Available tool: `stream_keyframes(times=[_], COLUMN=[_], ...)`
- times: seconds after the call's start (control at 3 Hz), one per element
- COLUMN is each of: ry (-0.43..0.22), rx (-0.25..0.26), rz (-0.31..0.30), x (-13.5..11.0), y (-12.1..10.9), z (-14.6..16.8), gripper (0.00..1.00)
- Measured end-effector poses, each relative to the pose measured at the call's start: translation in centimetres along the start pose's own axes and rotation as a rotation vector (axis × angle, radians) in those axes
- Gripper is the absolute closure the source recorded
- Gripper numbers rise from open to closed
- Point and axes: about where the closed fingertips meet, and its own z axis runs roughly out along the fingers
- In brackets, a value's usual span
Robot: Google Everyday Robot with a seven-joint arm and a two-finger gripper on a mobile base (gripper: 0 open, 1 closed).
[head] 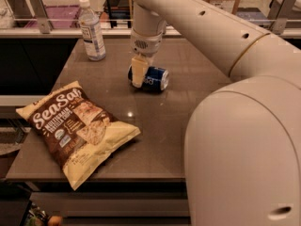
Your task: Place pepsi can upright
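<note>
Near the middle of the dark table (197, 86), the pepsi can (154, 78) lies on its side, its length running left to right. The gripper (138, 75) points down at the can's left end, right against it; whether it grips the can cannot be told. A water bottle (92, 29) stands upright at the table's far left, and a SeaSalt chip bag (77, 128) lies flat near the front left corner.

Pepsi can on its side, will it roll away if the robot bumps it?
Probably, yes: the pepsi can lies on its round side on the smooth table, so a nudge could roll it. Its metal skin looks slick, so it might slip when grabbed. The gripper is low at one end of it.
</note>
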Motion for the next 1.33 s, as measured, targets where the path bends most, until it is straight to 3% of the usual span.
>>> stream_keyframes(times=[0.67, 1.0, 1.33], ry=[-0.013, -0.015, -0.015], rx=[0.007, 0.008, 0.008], rz=[-0.002, -0.002, -0.002], x=[-0.55, -0.64, -0.64], y=[-0.31, -0.35, -0.35], z=[0.56, 0.58, 0.57], gripper=[0.87, 1.00, 1.00])
